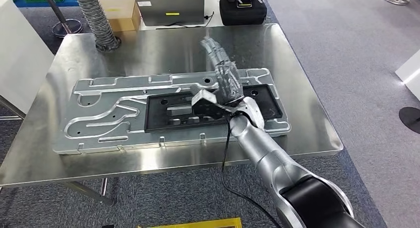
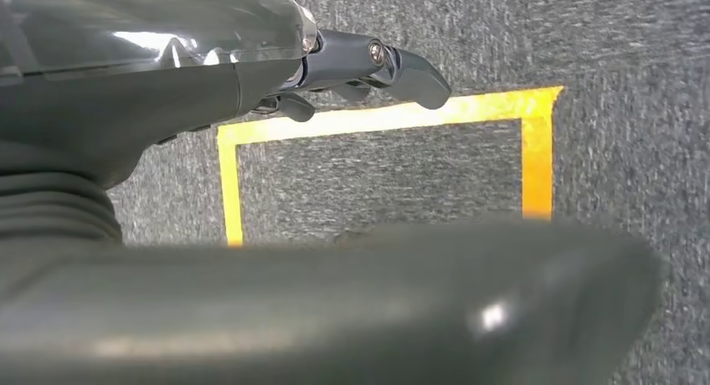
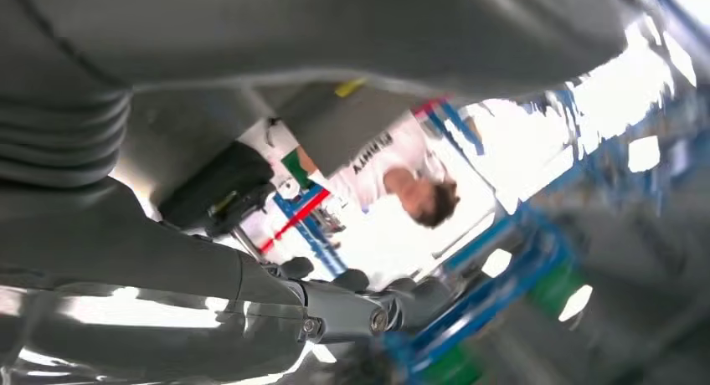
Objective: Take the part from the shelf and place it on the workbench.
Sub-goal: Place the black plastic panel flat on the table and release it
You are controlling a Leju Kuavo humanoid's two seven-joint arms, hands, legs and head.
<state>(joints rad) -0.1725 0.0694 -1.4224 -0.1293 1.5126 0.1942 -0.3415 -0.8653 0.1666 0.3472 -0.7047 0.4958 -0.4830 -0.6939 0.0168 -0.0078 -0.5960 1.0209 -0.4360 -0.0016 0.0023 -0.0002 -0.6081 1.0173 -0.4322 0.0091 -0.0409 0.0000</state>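
Black part lying on the silver plate on the worktop, right hand raised over it.

The part (image 1: 208, 108), a flat black frame, rests in the plate's (image 1: 99, 114) recessed right half, directly under the right hand (image 1: 223, 74). That hand is blurred, fingers stretched out and apart, pointing away from the robot, with nothing in them; its arm (image 1: 267, 153) reaches in over the near edge of the worktop (image 1: 307, 89). Beyond the hand, past the far edge, sit a laptop (image 1: 171, 7) and a black case (image 1: 242, 10). The left hand (image 2: 360, 67) hangs over grey carpet (image 2: 628, 50) marked with yellow tape (image 2: 377, 117), fingers loosely extended, holding nothing.
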